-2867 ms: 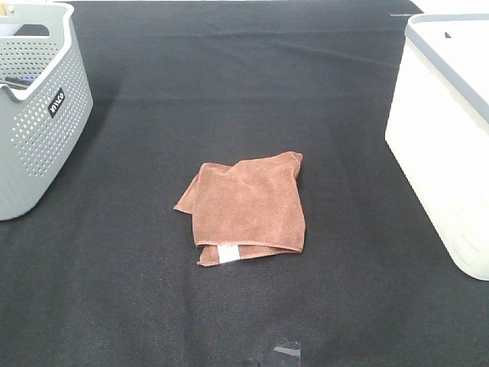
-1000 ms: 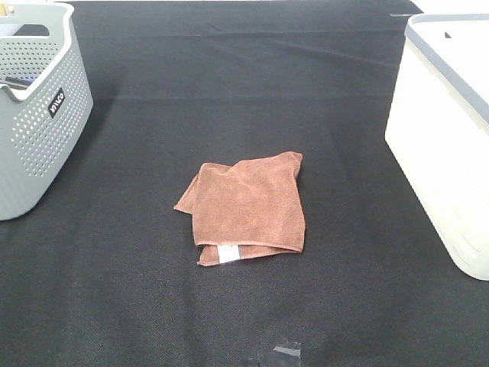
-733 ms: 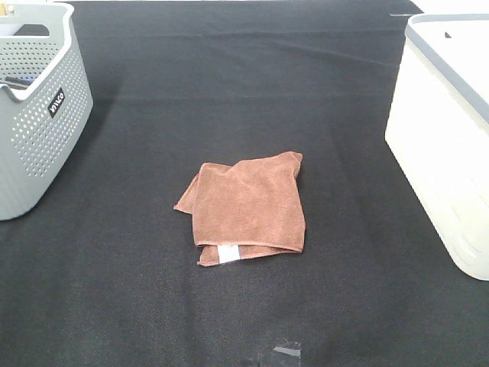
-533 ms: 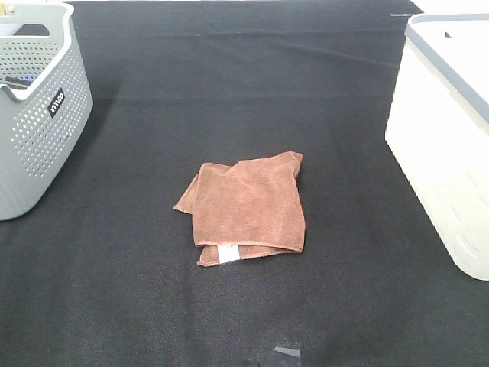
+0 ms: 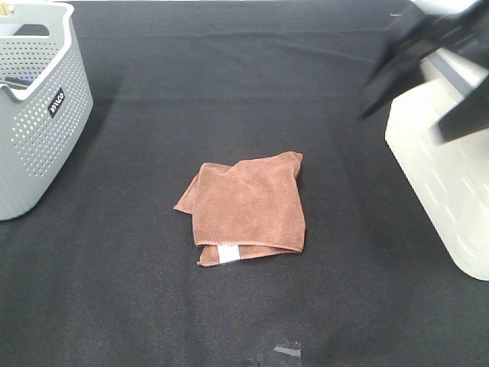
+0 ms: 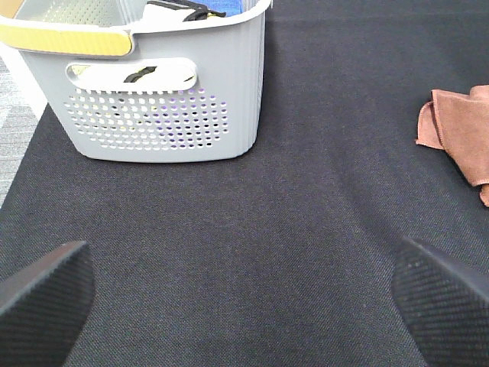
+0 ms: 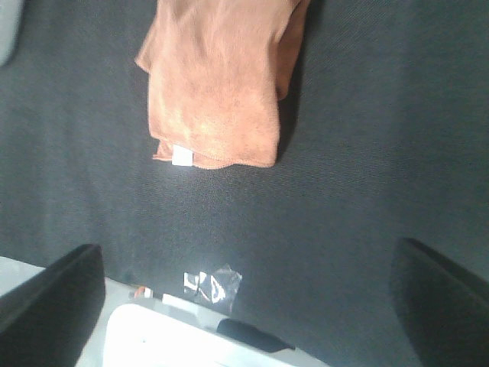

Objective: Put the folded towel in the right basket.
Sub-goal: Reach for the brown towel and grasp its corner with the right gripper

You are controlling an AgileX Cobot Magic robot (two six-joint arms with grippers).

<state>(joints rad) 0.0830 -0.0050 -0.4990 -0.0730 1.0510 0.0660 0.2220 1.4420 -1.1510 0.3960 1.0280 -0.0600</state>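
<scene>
The folded towel (image 5: 246, 206) lies flat on the black cloth near the table's middle, with its white tag (image 5: 228, 254) at the near edge. It also shows in the right wrist view (image 7: 218, 92) and, by one corner, in the left wrist view (image 6: 462, 130). The right basket (image 5: 447, 183), white with a grey rim, stands at the right edge. My right gripper (image 5: 403, 126) is a dark blur above that basket's left wall, open and empty, well apart from the towel; its fingers (image 7: 53, 306) stand wide apart. My left gripper (image 6: 244, 306) is open and empty over bare cloth.
A grey perforated basket (image 5: 38, 107) with a black label stands at the far left; it holds some items and shows close in the left wrist view (image 6: 168, 84). A scrap of clear tape (image 5: 286, 350) lies near the table's front edge.
My right arm has swung into the exterior view at the top right, blurred by motion. The towel and both baskets have not moved.
</scene>
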